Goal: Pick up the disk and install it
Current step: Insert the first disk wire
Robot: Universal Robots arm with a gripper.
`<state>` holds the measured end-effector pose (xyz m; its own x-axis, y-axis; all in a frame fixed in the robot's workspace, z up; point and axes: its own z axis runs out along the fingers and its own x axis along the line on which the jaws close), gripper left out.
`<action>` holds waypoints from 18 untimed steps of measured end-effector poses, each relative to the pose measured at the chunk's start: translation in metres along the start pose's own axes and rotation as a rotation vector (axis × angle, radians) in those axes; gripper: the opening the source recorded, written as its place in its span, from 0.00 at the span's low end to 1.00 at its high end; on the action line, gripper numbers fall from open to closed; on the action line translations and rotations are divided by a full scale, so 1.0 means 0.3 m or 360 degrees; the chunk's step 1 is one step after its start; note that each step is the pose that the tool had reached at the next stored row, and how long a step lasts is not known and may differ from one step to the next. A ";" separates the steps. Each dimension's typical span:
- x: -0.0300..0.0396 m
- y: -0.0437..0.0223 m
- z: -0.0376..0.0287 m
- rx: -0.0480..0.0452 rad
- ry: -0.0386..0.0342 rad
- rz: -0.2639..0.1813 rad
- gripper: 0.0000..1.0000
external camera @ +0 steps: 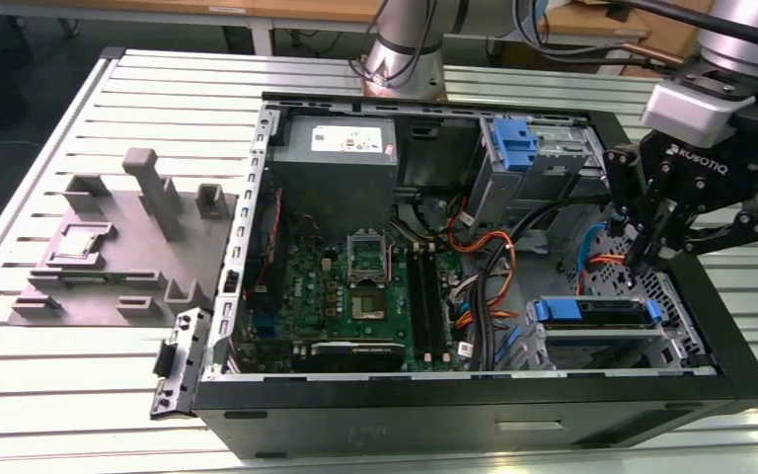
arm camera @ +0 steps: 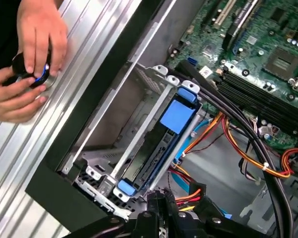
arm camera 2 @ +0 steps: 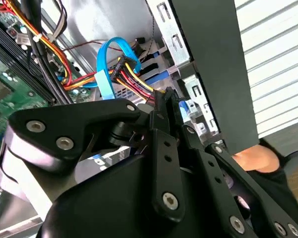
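The disk (external camera: 606,317) sits in the metal drive cage (external camera: 675,331) at the near right corner of the open computer case, with its blue carrier rails along its edges. In the first wrist view the disk (arm camera: 154,158) lies seated between the cage walls, a blue tab at its end. My gripper (external camera: 643,259) hangs just above the disk, slightly behind it, fingers pointing down. Its fingers (arm camera 2: 161,106) are nearly closed and most likely hold something thin. In the first wrist view the gripper (arm camera: 161,201) hovers near the disk's connector end, beside red and yellow power wires.
A grey power supply (external camera: 340,148), the motherboard (external camera: 352,286) and a blue bracket (external camera: 516,143) on the rear cage fill the case. Orange and red cables (external camera: 485,262) and a blue ribbon cable (arm camera 2: 107,64) run close by. A person's hands (arm camera: 30,59) hold a small black object outside the case wall. A grey fixture (external camera: 115,247) stands at the exterior view's left.
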<state>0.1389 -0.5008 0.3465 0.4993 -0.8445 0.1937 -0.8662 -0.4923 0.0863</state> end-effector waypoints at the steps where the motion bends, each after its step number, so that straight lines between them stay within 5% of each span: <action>1: 0.000 0.000 0.000 -0.0004 -0.0001 0.0018 0.17; 13: -0.003 -0.001 0.014 -0.0062 -0.0028 0.0315 0.17; 18: 0.000 0.000 0.021 -0.0069 -0.0031 0.0361 0.17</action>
<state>0.1389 -0.5023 0.3403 0.2919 -0.9365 0.1942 -0.9561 -0.2805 0.0847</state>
